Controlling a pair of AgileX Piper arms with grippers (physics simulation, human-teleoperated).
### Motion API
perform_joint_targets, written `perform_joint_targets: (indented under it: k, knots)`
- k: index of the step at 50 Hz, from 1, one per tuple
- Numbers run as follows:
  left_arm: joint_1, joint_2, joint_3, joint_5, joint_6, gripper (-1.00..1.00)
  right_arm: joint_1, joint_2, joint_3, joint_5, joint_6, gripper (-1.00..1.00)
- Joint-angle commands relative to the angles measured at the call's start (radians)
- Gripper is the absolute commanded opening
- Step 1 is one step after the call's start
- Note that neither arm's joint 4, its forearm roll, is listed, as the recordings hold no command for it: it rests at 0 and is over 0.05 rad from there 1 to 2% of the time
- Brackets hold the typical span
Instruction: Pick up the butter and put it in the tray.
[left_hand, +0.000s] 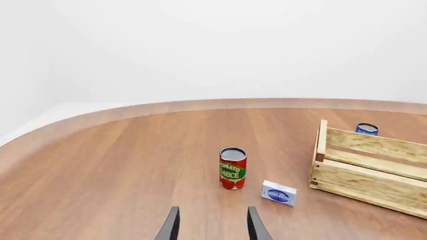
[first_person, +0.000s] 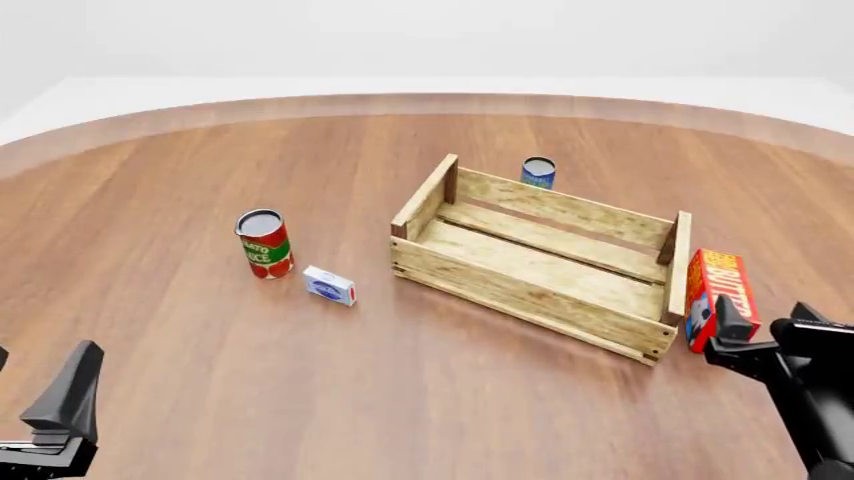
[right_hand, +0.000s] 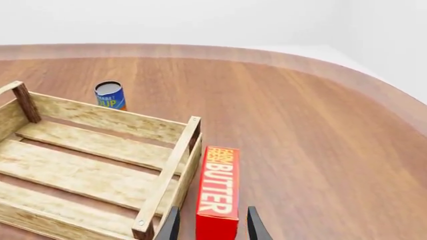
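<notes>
Straddling butter (right_hand: 217, 192) beside tray (right_hand: 163, 182), right gripper (right_hand: 212, 226)

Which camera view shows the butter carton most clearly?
The right wrist view: the butter fills the foreground, lettering readable, beside the tray. The front view shows it small, partly behind the right gripper. The left wrist view misses it.

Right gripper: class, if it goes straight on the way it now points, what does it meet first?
The butter. In the right wrist view the carton stands between the open jaws of the right gripper, right beside the tray's end wall.
</notes>
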Motion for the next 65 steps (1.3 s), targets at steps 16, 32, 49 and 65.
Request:
perform_joint_targets:
  k: [16, 32, 49, 65]
  knots:
    - [0.0, 0.0, 0.0, 0.0, 0.0, 1.0, -0.013, 0.107, -0.062, -0.002, 0.01, 1.0]
    - [0.0, 0.0, 0.0, 0.0, 0.0, 1.0, -0.018, 0.163, -0.089, -0.002, 0.034, 1.0]
    - [0.0, 0.0, 0.0, 0.0, 0.0, 1.0, -0.02, 0.217, -0.117, -0.002, 0.044, 1.0]
    - [0.0, 0.0, 0.0, 0.0, 0.0, 1.0, -0.029, 0.255, -0.13, -0.002, 0.047, 1.0]
